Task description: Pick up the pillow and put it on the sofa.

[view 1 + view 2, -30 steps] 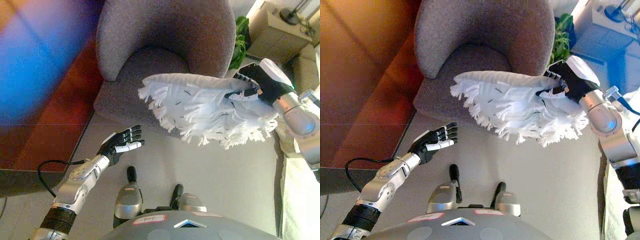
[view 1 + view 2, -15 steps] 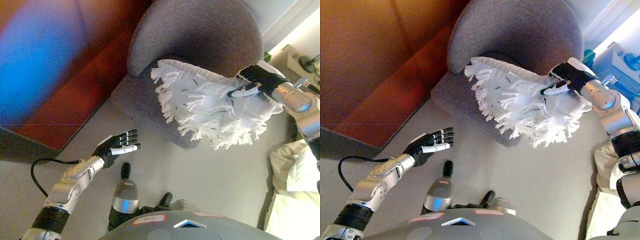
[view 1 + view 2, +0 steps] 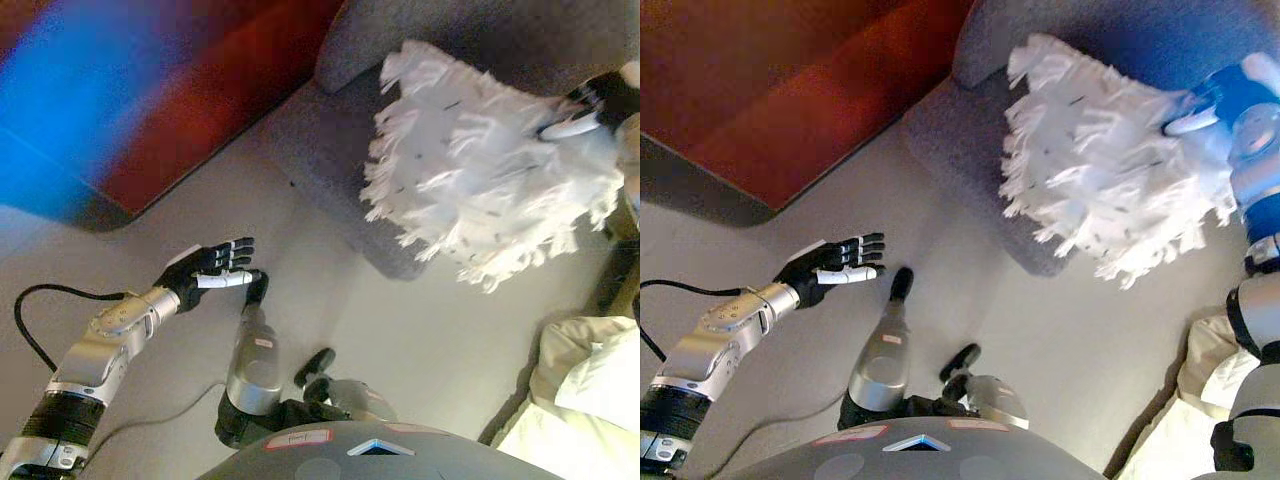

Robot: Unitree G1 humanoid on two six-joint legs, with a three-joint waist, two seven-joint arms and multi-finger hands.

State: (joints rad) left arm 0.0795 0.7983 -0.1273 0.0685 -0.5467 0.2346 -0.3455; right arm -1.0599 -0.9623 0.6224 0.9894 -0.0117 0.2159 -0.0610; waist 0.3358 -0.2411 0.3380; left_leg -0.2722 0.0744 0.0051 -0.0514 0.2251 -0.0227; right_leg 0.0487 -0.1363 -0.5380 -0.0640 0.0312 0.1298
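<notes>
You have one pillow [image 3: 485, 180], one sofa [image 3: 340, 150] and two hands in view. Since half a second ago the whole view has swung, so the sofa now sits at 1 o'clock; the pillow remains clamped in the right hand [image 3: 600, 100]. It hangs in the air over the seat's front edge, at 9 o'clock from those fingers. The left hand [image 3: 205, 272] hovers empty at 8 o'clock, fingers straight and slightly apart.

Pale grey floor [image 3: 440, 330], a red-brown wooden panel [image 3: 790, 90], white bedding [image 3: 585, 385] at lower right.
</notes>
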